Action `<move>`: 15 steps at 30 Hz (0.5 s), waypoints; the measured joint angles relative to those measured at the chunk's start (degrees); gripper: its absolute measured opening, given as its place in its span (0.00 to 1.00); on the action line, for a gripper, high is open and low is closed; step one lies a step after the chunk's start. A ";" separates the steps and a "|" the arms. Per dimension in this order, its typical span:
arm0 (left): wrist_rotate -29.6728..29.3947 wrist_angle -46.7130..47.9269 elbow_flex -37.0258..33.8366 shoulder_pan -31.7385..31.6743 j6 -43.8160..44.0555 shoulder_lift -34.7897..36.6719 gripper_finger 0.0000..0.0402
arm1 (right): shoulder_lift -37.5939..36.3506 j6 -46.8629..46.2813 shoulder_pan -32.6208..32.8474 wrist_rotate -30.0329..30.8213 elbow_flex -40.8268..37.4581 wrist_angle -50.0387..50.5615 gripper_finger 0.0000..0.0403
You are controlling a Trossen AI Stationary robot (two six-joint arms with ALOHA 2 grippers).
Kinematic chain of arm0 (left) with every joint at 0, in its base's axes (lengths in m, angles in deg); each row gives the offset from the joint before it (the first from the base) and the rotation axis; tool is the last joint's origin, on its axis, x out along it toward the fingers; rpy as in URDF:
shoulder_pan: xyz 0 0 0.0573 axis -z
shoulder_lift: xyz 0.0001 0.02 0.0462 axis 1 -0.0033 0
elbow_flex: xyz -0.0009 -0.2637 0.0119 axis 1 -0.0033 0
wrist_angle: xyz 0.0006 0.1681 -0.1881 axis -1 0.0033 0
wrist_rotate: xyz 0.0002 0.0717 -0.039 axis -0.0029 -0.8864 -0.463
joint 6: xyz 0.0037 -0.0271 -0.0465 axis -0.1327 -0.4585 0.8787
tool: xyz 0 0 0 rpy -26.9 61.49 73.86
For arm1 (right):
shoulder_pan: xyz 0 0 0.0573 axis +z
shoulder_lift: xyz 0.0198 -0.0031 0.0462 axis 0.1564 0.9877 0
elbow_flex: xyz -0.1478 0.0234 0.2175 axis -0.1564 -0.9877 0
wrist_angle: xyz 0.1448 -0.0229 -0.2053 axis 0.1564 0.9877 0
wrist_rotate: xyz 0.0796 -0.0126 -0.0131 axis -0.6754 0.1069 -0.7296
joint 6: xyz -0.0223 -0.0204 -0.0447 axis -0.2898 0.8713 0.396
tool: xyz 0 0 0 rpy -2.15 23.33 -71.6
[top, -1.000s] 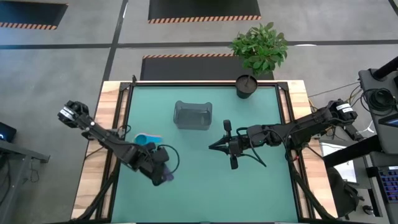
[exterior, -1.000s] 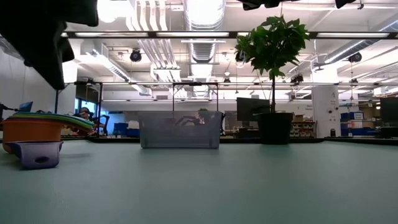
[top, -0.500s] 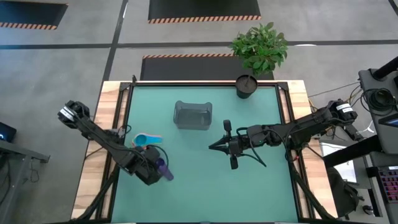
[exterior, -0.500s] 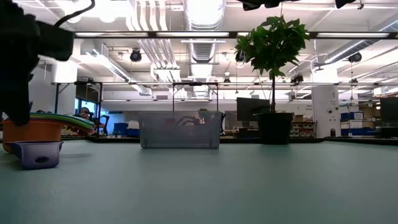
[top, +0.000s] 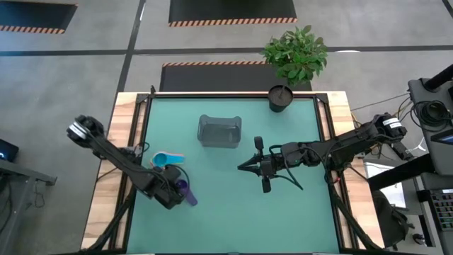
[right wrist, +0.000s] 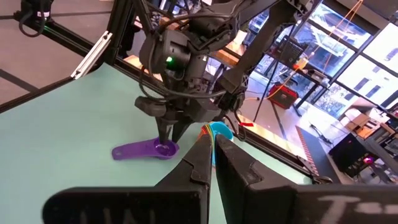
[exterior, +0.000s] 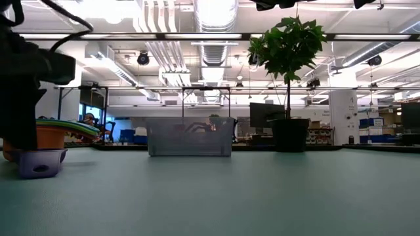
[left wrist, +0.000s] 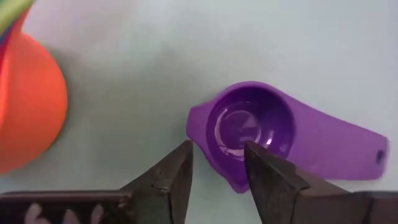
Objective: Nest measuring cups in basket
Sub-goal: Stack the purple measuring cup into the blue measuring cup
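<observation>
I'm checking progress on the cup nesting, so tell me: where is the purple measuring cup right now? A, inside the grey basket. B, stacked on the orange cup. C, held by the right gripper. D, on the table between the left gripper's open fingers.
D: the purple measuring cup sits on the table with the left gripper open around its rim, apart from the orange cup.

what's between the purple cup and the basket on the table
In the high view, the nested stack of cups, cyan on top, sits just off the line from the purple cup to the basket; otherwise only bare green table.
</observation>
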 joint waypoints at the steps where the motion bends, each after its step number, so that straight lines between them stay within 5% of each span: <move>1: 0.00 -0.13 -0.02 0.00 -0.01 -0.54 0.30 | 0.00 0.02 -0.01 -0.02 0.00 -0.02 0.02; 15: -0.28 -1.73 2.36 -0.05 -0.81 -5.86 0.02 | 0.00 0.13 -0.01 -0.02 0.00 0.00 0.02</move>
